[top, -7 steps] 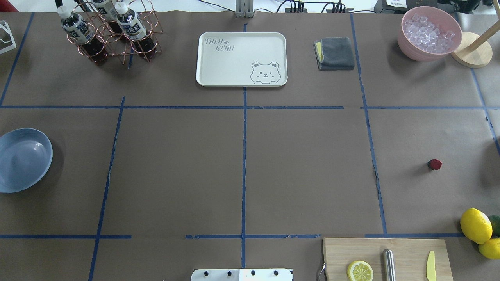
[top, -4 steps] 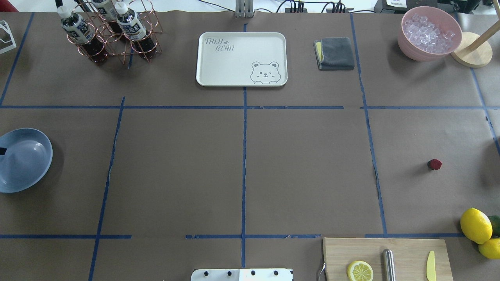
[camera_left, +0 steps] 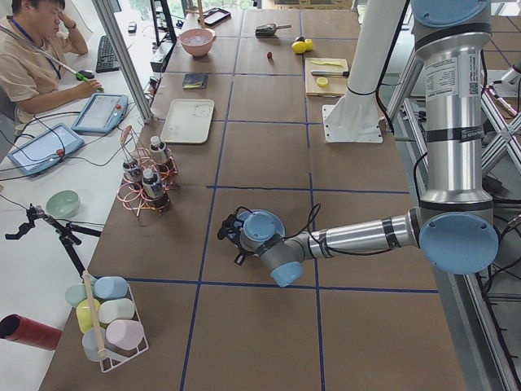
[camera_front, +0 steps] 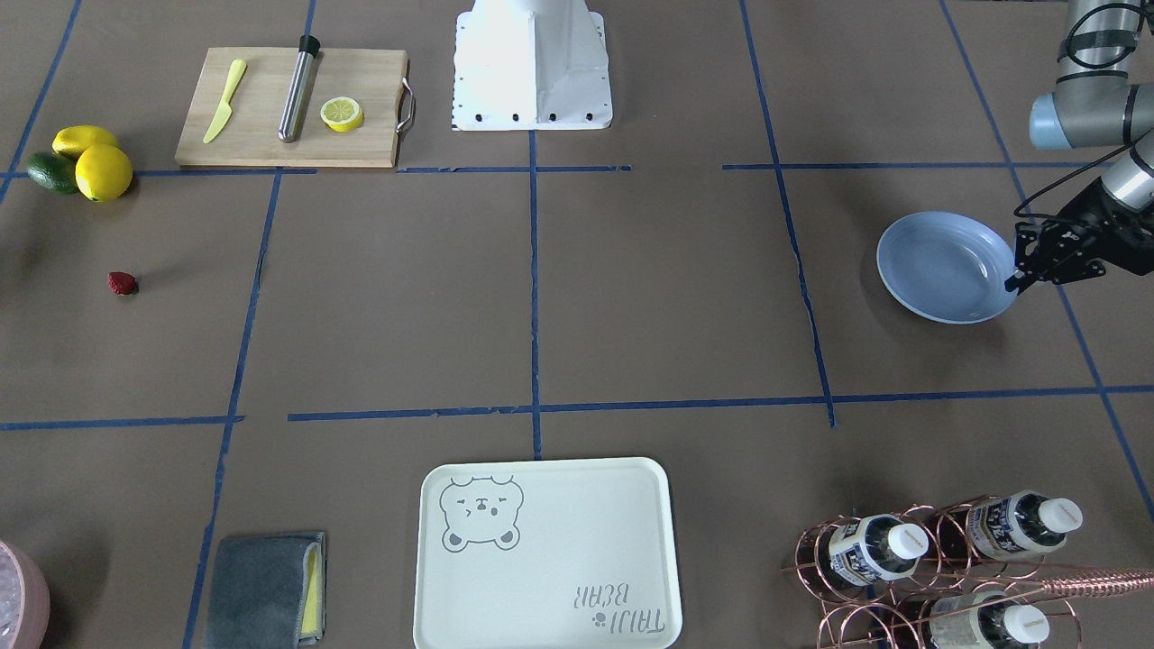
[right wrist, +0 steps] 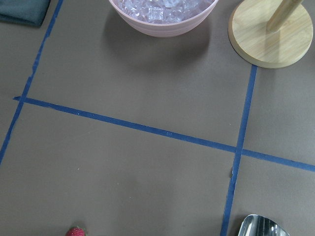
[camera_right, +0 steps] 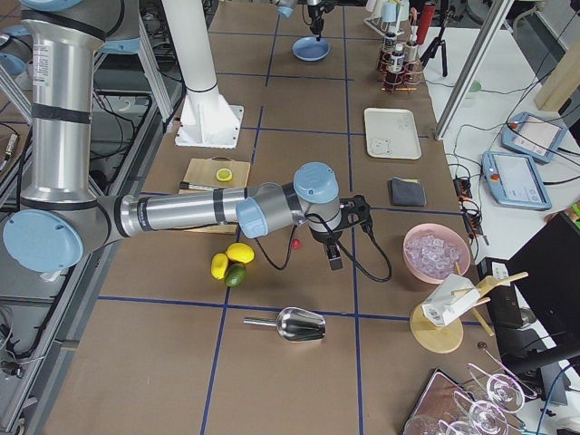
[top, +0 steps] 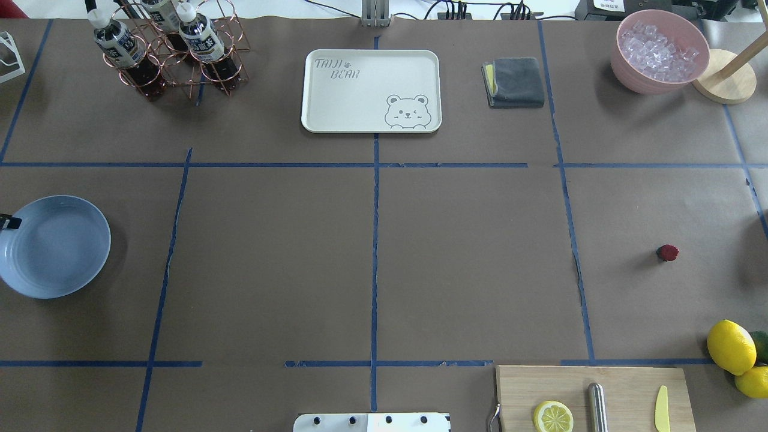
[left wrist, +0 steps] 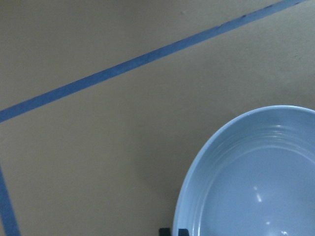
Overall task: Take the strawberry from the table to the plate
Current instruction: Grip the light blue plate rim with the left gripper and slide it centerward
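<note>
The small dark-red strawberry [top: 667, 252] lies alone on the brown paper table [top: 468, 258] at the right, also in the front view as the strawberry [camera_front: 123, 283] and at the bottom edge of the right wrist view [right wrist: 75, 232]. The empty pale blue plate [top: 54, 246] sits at the far left. My left gripper [camera_front: 1017, 281] is shut on its outer rim, its fingertips [left wrist: 165, 231] straddling the plate's edge [left wrist: 197, 177]. My right gripper [camera_right: 335, 258] hovers near the strawberry [camera_right: 296, 244], wide open.
A cream bear tray [top: 371, 90], a bottle rack [top: 168, 48], a grey cloth [top: 514, 82] and a pink bowl of ice [top: 660, 51] line the far edge. Lemons [top: 731, 347] and a cutting board [top: 594, 399] sit near right. A metal scoop [camera_right: 285, 323] lies beyond.
The left gripper's finger came into view at the left edge and took the plate's rim. The plate has slid to the right. The strawberry has not moved.
</note>
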You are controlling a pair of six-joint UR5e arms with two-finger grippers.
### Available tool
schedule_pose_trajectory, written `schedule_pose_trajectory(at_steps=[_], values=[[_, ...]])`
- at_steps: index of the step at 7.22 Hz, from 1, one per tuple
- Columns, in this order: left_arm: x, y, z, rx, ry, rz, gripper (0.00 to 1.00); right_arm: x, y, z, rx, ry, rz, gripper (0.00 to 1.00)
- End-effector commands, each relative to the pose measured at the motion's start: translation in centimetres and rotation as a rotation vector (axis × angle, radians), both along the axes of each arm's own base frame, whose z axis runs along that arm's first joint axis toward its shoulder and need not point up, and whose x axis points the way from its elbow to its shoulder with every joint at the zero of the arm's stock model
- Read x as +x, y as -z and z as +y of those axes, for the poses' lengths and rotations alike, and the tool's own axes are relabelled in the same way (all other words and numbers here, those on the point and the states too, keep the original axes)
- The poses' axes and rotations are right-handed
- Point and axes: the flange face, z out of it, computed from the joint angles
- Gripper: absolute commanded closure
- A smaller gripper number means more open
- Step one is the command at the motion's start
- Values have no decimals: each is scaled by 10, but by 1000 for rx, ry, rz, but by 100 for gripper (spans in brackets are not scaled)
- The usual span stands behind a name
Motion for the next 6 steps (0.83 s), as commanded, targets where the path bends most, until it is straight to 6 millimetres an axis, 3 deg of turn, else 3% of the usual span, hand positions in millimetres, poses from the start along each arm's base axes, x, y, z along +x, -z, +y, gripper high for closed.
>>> schedule_pose_trajectory(at_steps=[1, 2, 3, 5, 6], values=[[23, 121, -39, -27, 6, 79, 100, 0, 2, 1, 3, -1, -1, 0], [42, 199, -76, -86, 74, 132, 100, 0, 2, 1, 4, 0, -1, 0], [99, 249, -84, -131, 80, 174, 100, 0, 2, 1, 3, -1, -1, 0], [247, 330, -57, -253, 96, 207, 100, 0, 2, 2, 2, -1, -1, 0], [317, 354, -33, -262, 87, 197, 100, 0, 1, 2, 0, -1, -1, 0]])
